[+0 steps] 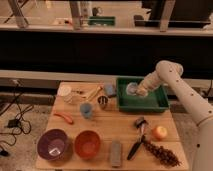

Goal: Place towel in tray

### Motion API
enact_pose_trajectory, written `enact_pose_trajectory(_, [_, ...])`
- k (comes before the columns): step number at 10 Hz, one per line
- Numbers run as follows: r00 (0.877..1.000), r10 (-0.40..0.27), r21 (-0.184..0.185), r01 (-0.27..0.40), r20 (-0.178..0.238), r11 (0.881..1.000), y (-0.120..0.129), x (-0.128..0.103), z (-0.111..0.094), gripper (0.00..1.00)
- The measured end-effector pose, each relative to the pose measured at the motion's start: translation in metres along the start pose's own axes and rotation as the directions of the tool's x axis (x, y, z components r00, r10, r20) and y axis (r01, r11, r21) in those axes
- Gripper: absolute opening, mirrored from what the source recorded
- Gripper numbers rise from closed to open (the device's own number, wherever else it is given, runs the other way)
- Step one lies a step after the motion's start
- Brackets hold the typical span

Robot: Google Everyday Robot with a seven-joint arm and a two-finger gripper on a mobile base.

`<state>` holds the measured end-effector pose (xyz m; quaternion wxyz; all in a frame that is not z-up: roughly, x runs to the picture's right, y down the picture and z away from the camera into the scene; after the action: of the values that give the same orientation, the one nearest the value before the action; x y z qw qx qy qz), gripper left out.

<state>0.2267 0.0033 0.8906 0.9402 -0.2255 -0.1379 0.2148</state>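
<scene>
The towel [131,89] is a pale grey-blue bundle held over the inside of the green tray [143,106], at the tray's left half. My gripper [137,91] reaches in from the right, at the end of the white arm [169,75], and is shut on the towel. The towel hangs low above the tray floor; I cannot tell whether it touches it.
On the wooden table: a metal cup [102,102], a blue cup [86,110], a white cup [65,91], a purple bowl [52,144], an orange bowl [87,144], a grey sponge [116,152], a brush [136,137], an orange fruit [160,132].
</scene>
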Motion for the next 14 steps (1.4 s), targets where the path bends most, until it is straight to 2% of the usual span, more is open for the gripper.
enact_pose_trajectory(4, [1.0,0.009,0.033,-0.01,0.013,0.999,-0.027,-0.004,0.008,0.0])
enact_pose_trajectory(6, [1.0,0.021,0.048,-0.021,0.005,0.999,-0.03,0.007,0.007,0.1])
enact_pose_trajectory(7, [0.999,0.037,0.046,-0.036,-0.002,0.998,-0.032,0.015,0.007,0.22])
enact_pose_trajectory(8, [0.999,0.038,0.042,-0.038,-0.006,0.998,-0.032,0.016,0.008,0.28])
enact_pose_trajectory(9, [0.999,0.036,0.041,-0.036,-0.006,0.999,-0.032,0.015,0.009,0.3])
enact_pose_trajectory(14, [0.999,0.039,0.042,-0.038,-0.006,0.998,-0.032,0.016,0.008,0.3])
